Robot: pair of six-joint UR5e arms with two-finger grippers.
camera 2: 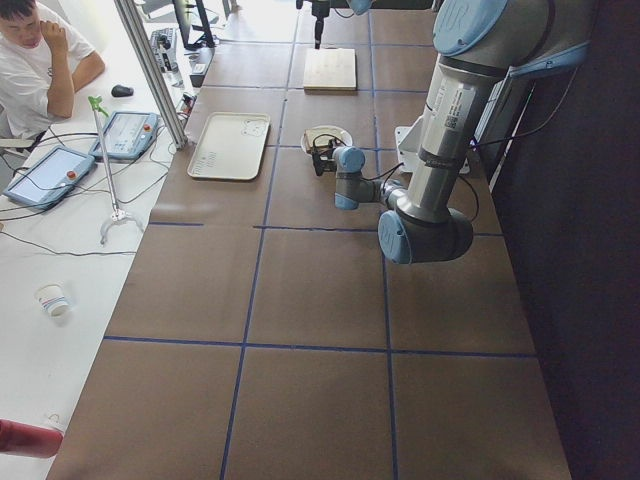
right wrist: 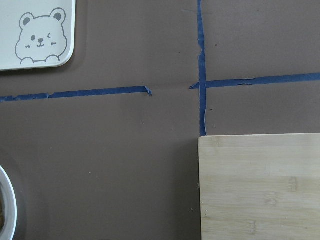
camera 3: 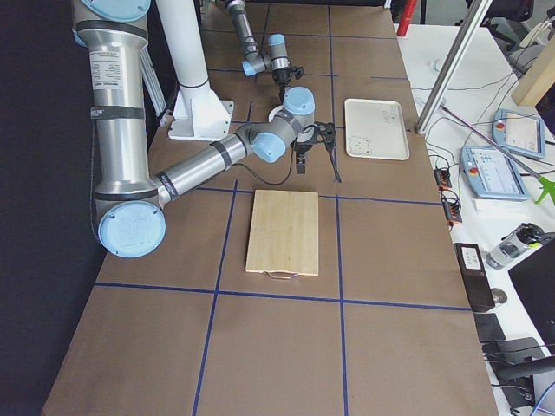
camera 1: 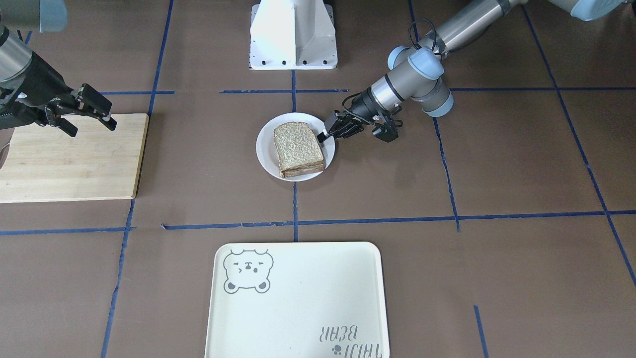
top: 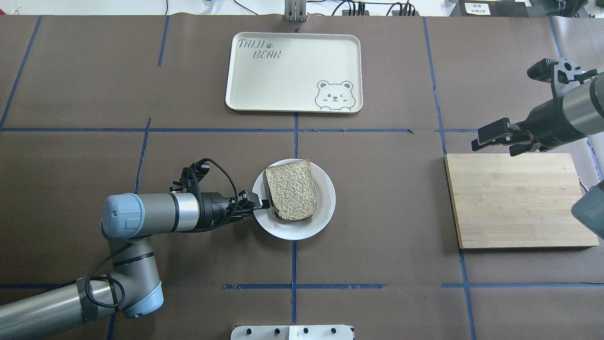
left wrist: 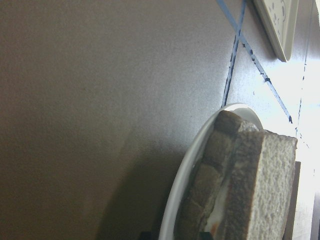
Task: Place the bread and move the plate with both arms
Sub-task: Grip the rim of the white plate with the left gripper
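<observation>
The pale bread slice (camera 1: 298, 144) lies on top of a stack with a darker slice under it, on the small white plate (camera 1: 266, 154) at the table's middle. In the overhead view the bread (top: 290, 189) covers most of the plate (top: 325, 208). My left gripper (top: 258, 205) is low at the plate's rim on the robot's left side, partly open and closing. The left wrist view shows the rim (left wrist: 185, 185) and the stacked slices (left wrist: 255, 185) very close. My right gripper (top: 495, 144) is open and empty, above the cutting board's far left corner.
A cream bear tray (top: 292, 71) lies beyond the plate, on the operators' side. A bamboo cutting board (top: 519, 198) lies on the robot's right. The white robot base (camera 1: 293, 35) stands behind the plate. Blue tape lines cross the brown table.
</observation>
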